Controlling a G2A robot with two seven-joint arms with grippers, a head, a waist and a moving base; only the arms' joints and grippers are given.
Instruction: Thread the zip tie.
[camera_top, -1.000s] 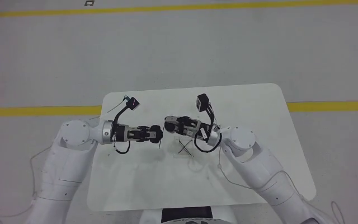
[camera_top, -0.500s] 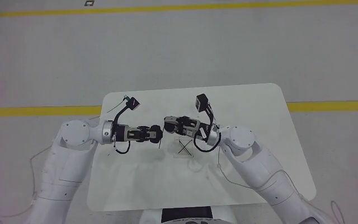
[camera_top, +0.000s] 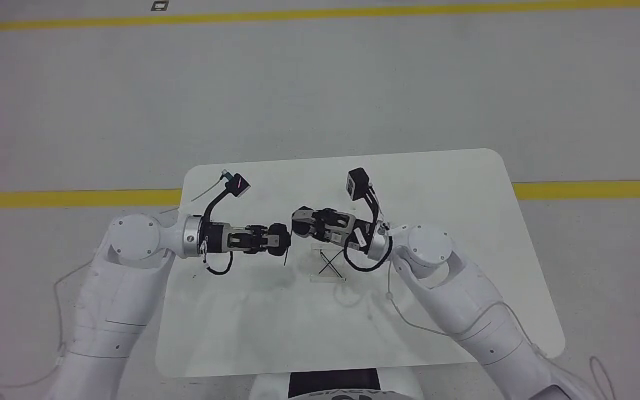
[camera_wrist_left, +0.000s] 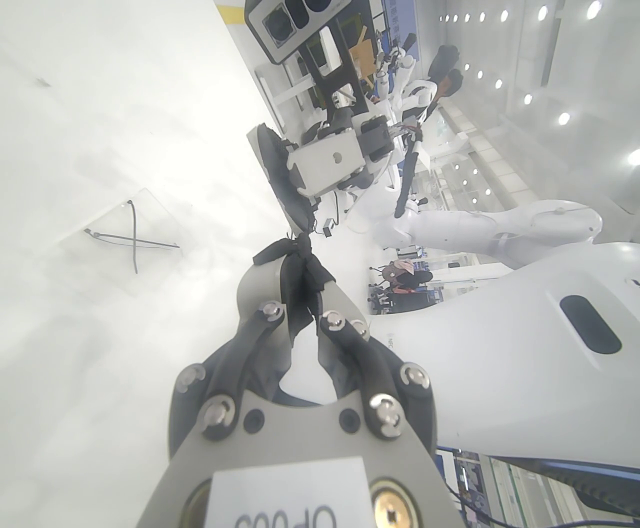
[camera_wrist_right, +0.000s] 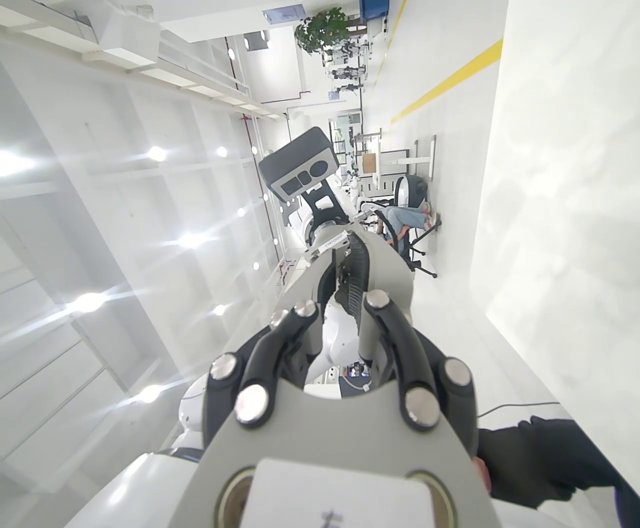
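Where the two arms meet above the middle of the bench (camera_top: 450, 200), the left tool (camera_top: 279, 238) and right tool (camera_top: 299, 221) stand tip to tip, well apart from every bench edge, with broad surface on all sides. Left tool: black-wrapped fingertips pressed together; what they pinch cannot be told. Right tool: fingers drawn in to closed tips. Two zip ties (camera_top: 330, 263) lie crossed as an X on a clear sheet (camera_wrist_left: 150, 215), flat on the bench, near the tools, under the right wrist.
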